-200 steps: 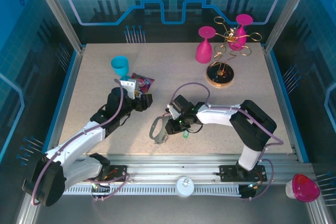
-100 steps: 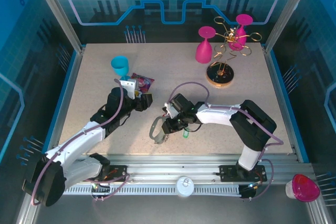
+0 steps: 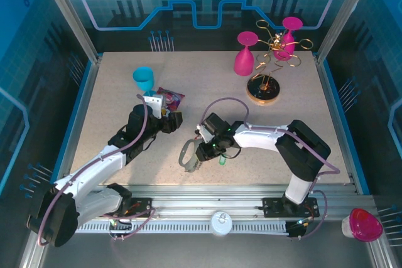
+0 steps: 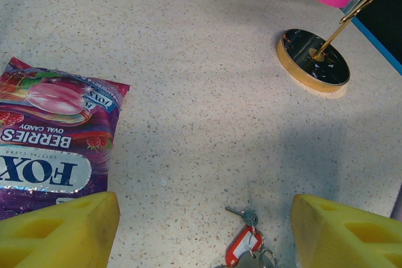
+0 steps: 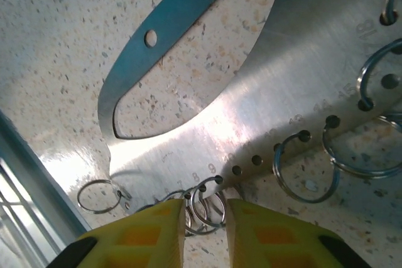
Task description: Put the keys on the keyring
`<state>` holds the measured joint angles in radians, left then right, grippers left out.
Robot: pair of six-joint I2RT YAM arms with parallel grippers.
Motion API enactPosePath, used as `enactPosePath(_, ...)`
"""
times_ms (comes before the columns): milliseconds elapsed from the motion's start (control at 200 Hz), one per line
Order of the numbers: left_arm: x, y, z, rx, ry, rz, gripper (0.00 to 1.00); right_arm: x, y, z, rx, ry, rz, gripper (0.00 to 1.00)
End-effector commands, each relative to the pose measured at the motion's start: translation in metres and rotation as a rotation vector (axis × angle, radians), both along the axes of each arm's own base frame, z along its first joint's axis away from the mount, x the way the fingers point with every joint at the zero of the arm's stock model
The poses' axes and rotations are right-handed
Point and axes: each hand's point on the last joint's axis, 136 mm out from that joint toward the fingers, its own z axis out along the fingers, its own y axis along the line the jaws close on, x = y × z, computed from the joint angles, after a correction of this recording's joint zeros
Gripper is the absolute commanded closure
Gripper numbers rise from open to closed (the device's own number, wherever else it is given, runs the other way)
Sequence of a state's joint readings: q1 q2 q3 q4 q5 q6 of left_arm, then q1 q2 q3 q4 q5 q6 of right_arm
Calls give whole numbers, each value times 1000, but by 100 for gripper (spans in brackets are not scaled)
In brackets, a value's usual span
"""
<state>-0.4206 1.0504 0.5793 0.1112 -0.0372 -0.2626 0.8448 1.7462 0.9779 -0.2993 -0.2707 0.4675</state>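
Got the keyring (image 3: 186, 155) lying flat close to the front edge of the bench, a bit left of the middle. Got the right gripper (image 3: 200, 153) down on its right side, yellow fingers (image 5: 141, 233) squeezed nearly together and just over the keyring's edge, not gripping anything yet, right at a bunch of little wire loops (image 5: 207, 208) hooked through the row of holes there. Spotted the red-tagged key (image 4: 242, 246) on the bench right up against the keyring; can't tell whether hooked on or just lying there. Spotted the green-tagged key (image 3: 222, 160) near the front edge too, tucked beside the right arm's wrist and clear of the keyring. Over on the left half of the bench, got the left gripper (image 3: 173, 119) with its fingers (image 4: 56, 230) spread wide, nothing between them, just beside the purple snack packet (image 4: 50, 136). Also seeing a teal cup (image 3: 143, 78) behind the packet toward the left edge, plus a gold wire rack (image 3: 264, 90) near the back right corner with a pink glass (image 3: 245, 56) standing just left of it.
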Motion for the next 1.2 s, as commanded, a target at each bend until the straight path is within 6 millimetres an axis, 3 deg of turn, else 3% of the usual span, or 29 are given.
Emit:
enactPosePath(0, 1, 2, 6, -8, -30, 2, 28, -2, -7, 2, -88, -48, 49, 73)
enactPosePath(330, 0, 2, 7, -6, -31, 3, 28, -6, 4, -4, -170, -72, 105, 65)
enactPosePath(625, 1, 3, 14, -8, -28, 12, 28, -8, -1, -15, -310, -98, 159, 64)
enactPosePath(776, 5, 6, 22, -13, -13, 41, 28, -9, -1, -19, -341, -100, 170, 68)
enactPosePath(911, 9, 8, 31, -29, 1, 63, 29, -5, -3, -14, -354, -128, 160, 77)
enactPosePath(1061, 14, 19, 40, -92, -35, 116, 46, -2, -4, -3, -338, -159, 146, 84)
enactPosePath(1196, 17, 24, 35, -83, -33, 122, 45, -2, -2, 4, -288, -149, 125, 86)
